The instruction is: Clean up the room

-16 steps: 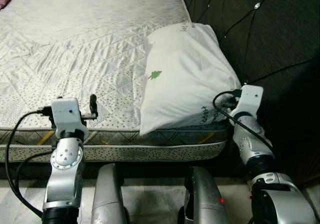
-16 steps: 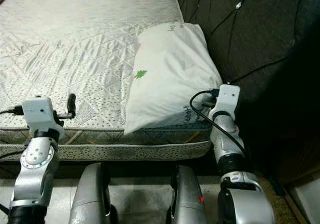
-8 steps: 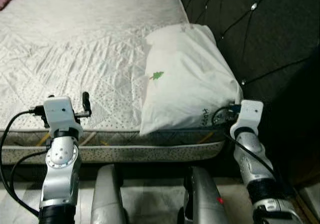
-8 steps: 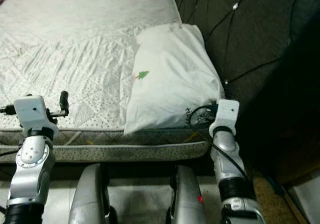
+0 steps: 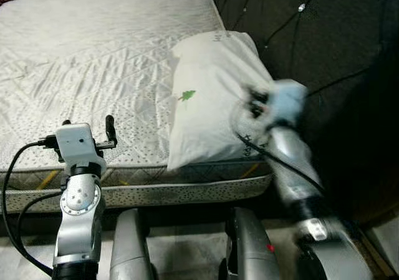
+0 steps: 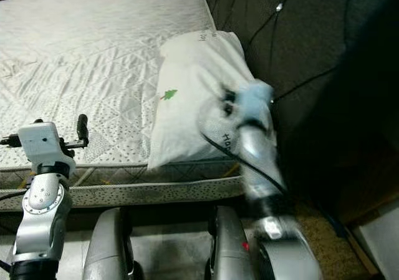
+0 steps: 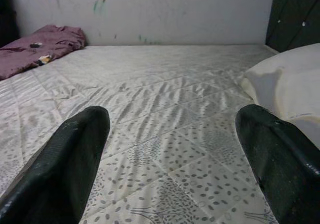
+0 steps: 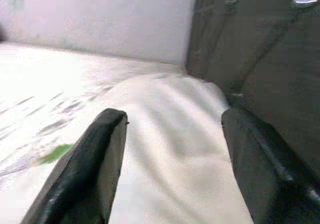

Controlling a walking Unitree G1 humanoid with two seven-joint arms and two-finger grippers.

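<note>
A white pillow [image 5: 212, 86] with a small green leaf mark lies at the right side of the bed, against the dark headboard. My right gripper [image 8: 174, 116] is open and hangs just above the pillow's near right part. Its arm [image 5: 283, 143] is blurred by motion. My left gripper [image 7: 172, 119] is open over the near edge of the quilted white mattress [image 5: 93, 55], left of the pillow, with nothing between its fingers. A crumpled maroon cloth [image 7: 35, 47] lies at the far corner of the bed.
The dark tufted headboard [image 5: 312, 37] rises along the right. The mattress's front edge [image 5: 156, 193] runs just before my legs. A pale wall [image 7: 150, 9] closes off the far side of the bed. A strip of brownish floor [image 6: 318, 227] shows at the lower right.
My right arm has swung up from the pillow's near right corner and now hovers over the pillow, blurred. The left arm has hardly moved. The camera has shifted slightly.
</note>
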